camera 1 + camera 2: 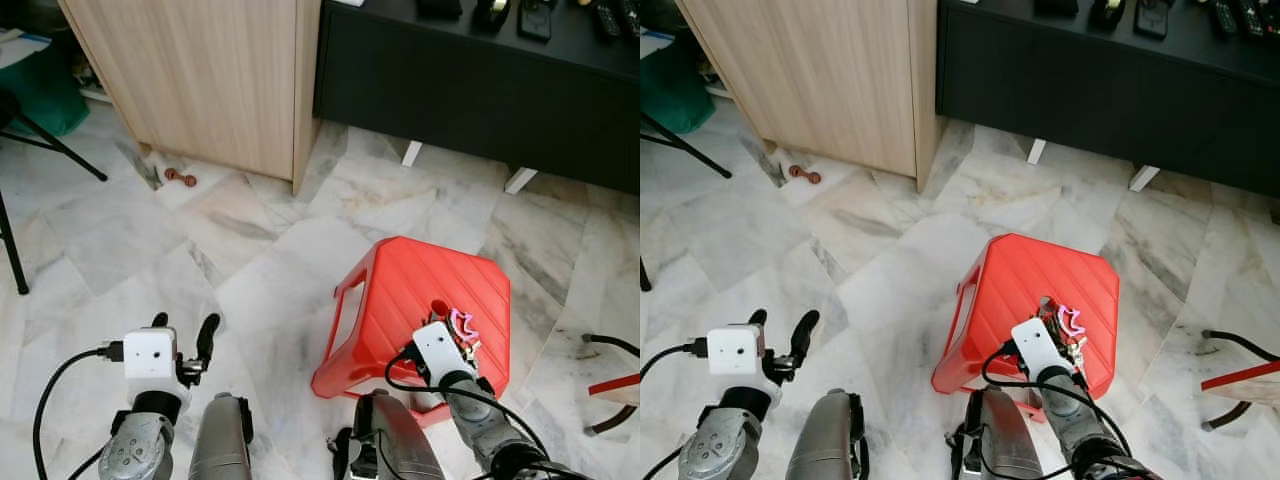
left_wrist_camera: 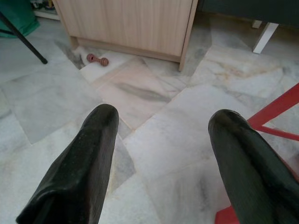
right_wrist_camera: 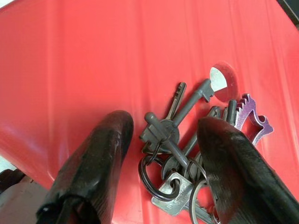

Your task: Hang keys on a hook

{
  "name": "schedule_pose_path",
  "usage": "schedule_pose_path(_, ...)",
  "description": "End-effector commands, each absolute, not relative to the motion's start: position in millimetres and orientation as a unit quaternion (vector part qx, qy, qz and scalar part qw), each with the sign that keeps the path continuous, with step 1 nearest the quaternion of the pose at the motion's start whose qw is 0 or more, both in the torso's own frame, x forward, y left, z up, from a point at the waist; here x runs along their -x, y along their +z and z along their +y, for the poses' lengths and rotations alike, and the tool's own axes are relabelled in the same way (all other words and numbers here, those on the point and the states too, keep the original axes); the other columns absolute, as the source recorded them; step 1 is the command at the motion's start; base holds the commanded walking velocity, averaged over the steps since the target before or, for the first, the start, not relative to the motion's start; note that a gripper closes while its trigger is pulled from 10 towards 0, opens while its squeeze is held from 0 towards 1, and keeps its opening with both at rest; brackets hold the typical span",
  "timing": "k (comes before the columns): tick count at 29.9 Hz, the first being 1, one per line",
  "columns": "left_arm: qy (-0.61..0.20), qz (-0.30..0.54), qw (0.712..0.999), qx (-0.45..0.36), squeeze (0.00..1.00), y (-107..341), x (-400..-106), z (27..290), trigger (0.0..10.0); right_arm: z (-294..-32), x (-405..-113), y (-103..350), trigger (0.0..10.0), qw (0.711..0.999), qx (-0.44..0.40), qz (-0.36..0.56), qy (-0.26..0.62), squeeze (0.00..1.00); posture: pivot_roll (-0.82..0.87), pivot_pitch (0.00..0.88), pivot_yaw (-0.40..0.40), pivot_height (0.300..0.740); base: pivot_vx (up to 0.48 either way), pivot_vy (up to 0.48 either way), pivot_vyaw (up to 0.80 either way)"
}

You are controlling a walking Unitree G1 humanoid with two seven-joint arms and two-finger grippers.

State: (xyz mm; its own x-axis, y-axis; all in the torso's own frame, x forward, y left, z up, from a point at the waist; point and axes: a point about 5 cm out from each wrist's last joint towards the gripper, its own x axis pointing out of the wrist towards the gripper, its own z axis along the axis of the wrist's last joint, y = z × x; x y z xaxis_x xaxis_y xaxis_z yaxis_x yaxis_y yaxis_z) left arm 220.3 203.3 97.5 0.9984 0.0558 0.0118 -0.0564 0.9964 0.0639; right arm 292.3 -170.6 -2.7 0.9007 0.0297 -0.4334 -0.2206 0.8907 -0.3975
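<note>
Far left, a black stand leg (image 1: 60, 150) crosses the marble floor (image 1: 250, 250). Beside it, at the foot of the wooden cabinet (image 1: 210, 80), you see a small reddish-brown dumbbell-shaped object (image 1: 181, 178) lying on the tiles.

Near left, your left gripper (image 1: 185, 340) hovers above bare floor, well apart from the stool. Its two black fingers (image 2: 79, 172) stand wide apart and hold nothing.

Far centre to far right, a black low cabinet (image 1: 470, 90) on white feet runs along the back.

Right of centre, the red plastic stool (image 1: 400, 290) stands on the floor. The bunch of keys (image 3: 180, 149) lies on its ribbed top, on the near right part, just beside a round hole (image 3: 218, 78) in the seat. A purple animal-shaped open frame lies at the right edge of the bunch.

Your right gripper (image 3: 163, 154) is down at the stool top. Its fingers (image 3: 98, 158) are spread, one on each side of the bunch; whether they touch the keys you cannot tell, and they have not closed on them.
</note>
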Motion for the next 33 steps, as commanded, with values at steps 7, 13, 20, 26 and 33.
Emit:
schedule_pose_path(7, 0.023, 0.012, 0.999, -0.032, 0.00, 93.1, -212.3, 196.9, 10.0, -169.6, -284.6, -7.7, 10.0, 0.948, 0.230, 0.205, 0.075, 0.00, 0.20, 0.386, -0.140, 0.639, 0.000, 0.000, 0.00)
schedule_pose_path(13, 0.024, 0.013, 0.999, -0.032, 0.00, 92.6, -212.1, 197.0, 10.0, -169.9, -287.2, -4.6, 4.6, 0.950, 0.233, 0.195, 0.072, 0.00, 0.20, 0.386, -0.141, 0.639, 0.000, 0.000, 0.00)
schedule_pose_path(20, 0.025, 0.015, 0.999, -0.032, 0.00, 92.1, -211.6, 196.5, 10.0, -172.0, -288.4, -2.7, 0.0, 0.950, 0.243, 0.187, 0.062, 0.00, 0.20, 0.383, -0.139, 0.639, 0.000, 0.000, 0.00)
schedule_pose_path(26, 0.025, 0.012, 0.999, -0.032, 0.00, 92.5, -213.4, 196.4, 10.0, -174.2, -290.0, -0.3, 0.0, 0.950, 0.251, 0.178, 0.055, 0.00, 0.20, 0.379, -0.138, 0.639, 0.000, 0.000, 0.00)
schedule_pose_path(33, 0.025, 0.011, 0.999, -0.032, 0.00, 91.8, -215.9, 196.6, 10.0, -173.6, -291.3, 1.1, 0.0, 0.951, 0.251, 0.174, 0.053, 0.00, 0.20, 0.368, -0.138, 0.639, 0.000, 0.000, 0.00)
